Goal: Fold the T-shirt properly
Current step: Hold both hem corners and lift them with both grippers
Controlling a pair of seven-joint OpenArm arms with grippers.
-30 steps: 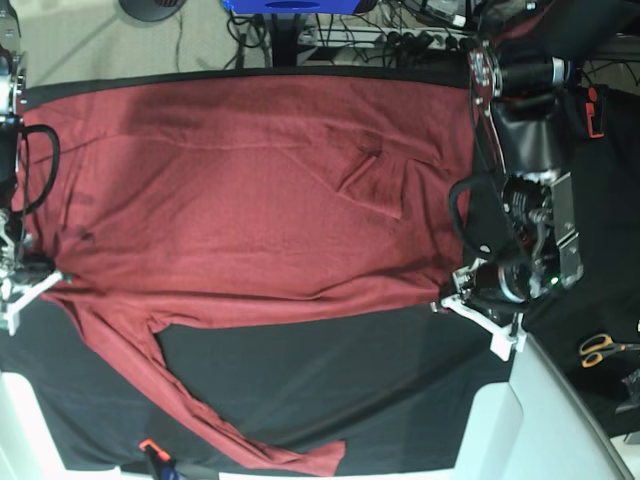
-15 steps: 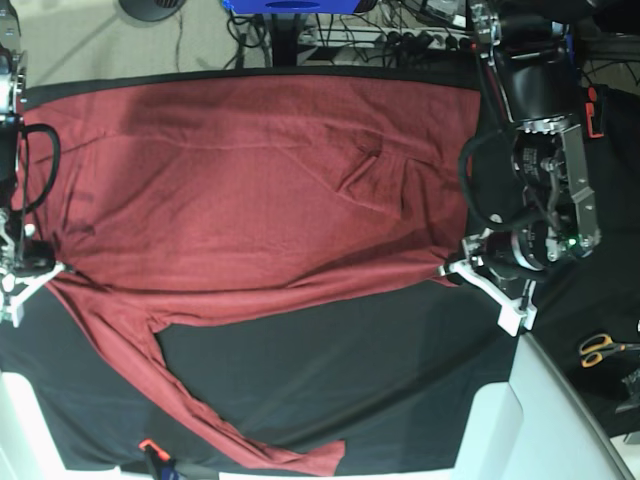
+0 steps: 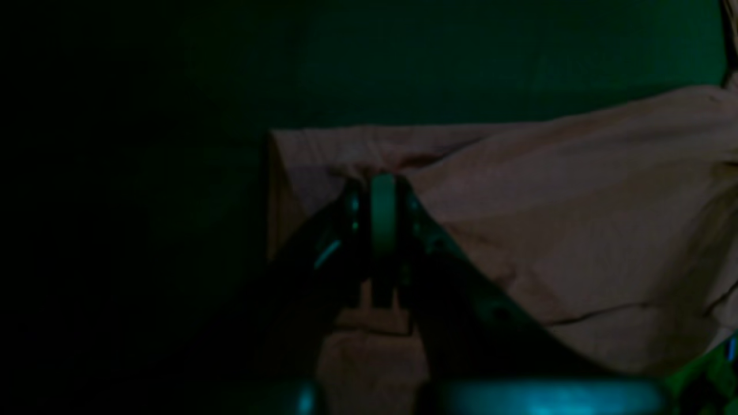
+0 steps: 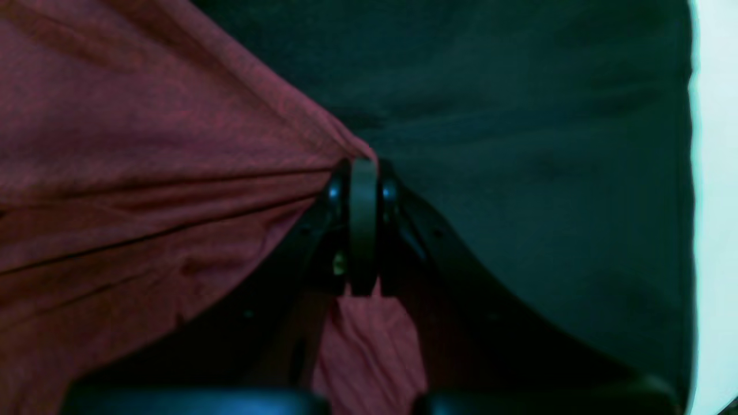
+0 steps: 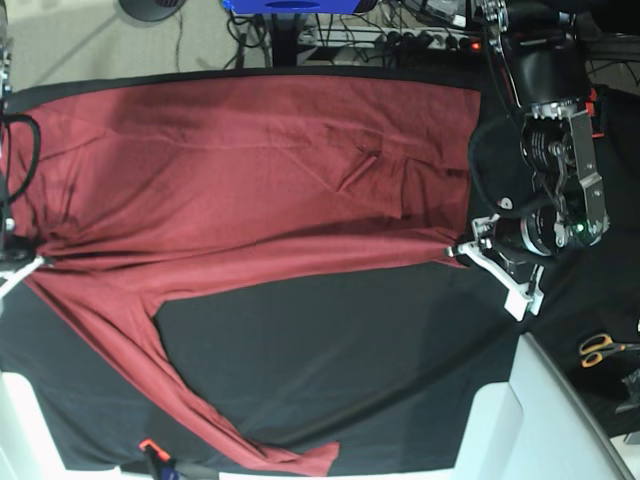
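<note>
The brick-red T-shirt [image 5: 250, 170] lies spread over the black table cover, one long sleeve [image 5: 175, 385] trailing toward the near edge. My left gripper [image 5: 462, 252] is shut on the shirt's near right corner; in the left wrist view its fingertips [image 3: 381, 190] pinch the fabric [image 3: 576, 219] at a fold. My right gripper [image 5: 30, 262] is shut on the shirt's near left corner at the view's edge; in the right wrist view the cloth [image 4: 144, 173] runs taut into the gripper [image 4: 363, 173]. The near edge of the shirt is stretched straight between both grippers.
The black table cover [image 5: 330, 370] shows in front of the shirt. Orange-handled scissors [image 5: 600, 348] lie at the right. A small orange-tipped object [image 5: 150, 450] sits by the sleeve at the near edge. Cables and a blue stand [image 5: 290, 8] are beyond the far edge.
Both grippers have pulled the shirt's near edge away from the near side of the table, toward the far side. The sleeve still lies much as before.
</note>
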